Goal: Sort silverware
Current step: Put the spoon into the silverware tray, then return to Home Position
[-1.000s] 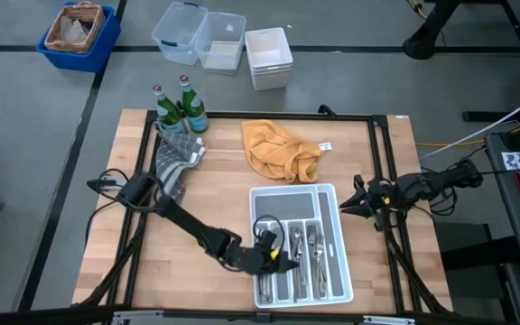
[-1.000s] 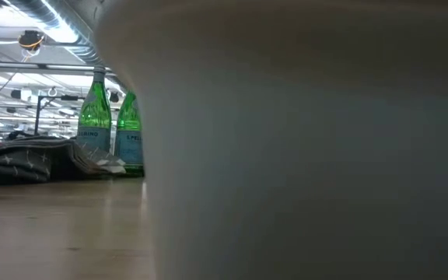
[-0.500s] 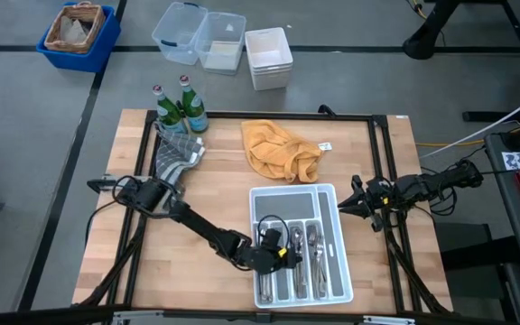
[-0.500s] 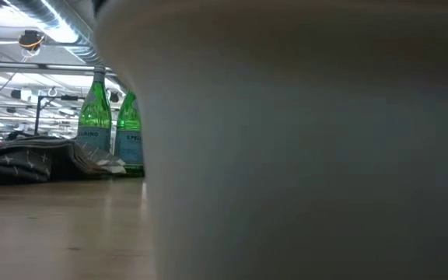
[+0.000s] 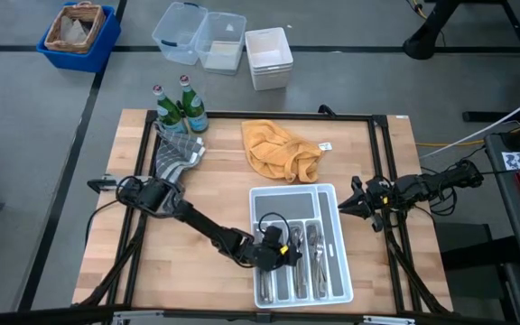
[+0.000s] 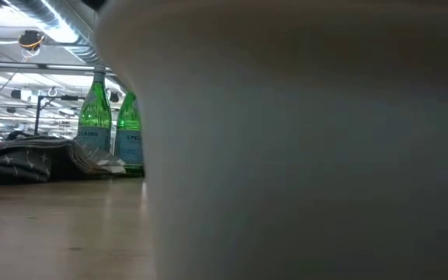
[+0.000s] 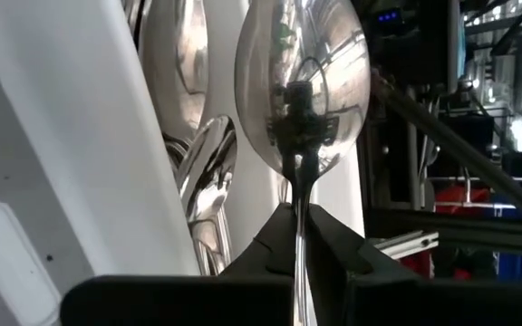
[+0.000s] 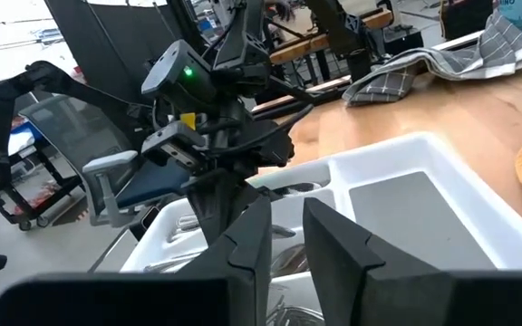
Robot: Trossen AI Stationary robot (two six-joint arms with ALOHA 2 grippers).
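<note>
Left gripper [image 7: 297, 237] pinching 1 spoon [image 7: 302, 86] above the tray [image 5: 325, 197], middle slot. Right gripper [image 5: 350, 204] narrow, beside the tray. Could land askew across a divider if released tilted.

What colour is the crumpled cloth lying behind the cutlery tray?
Mustard yellow-orange, plain with no pattern. The cloth shows best in the high view.
</note>
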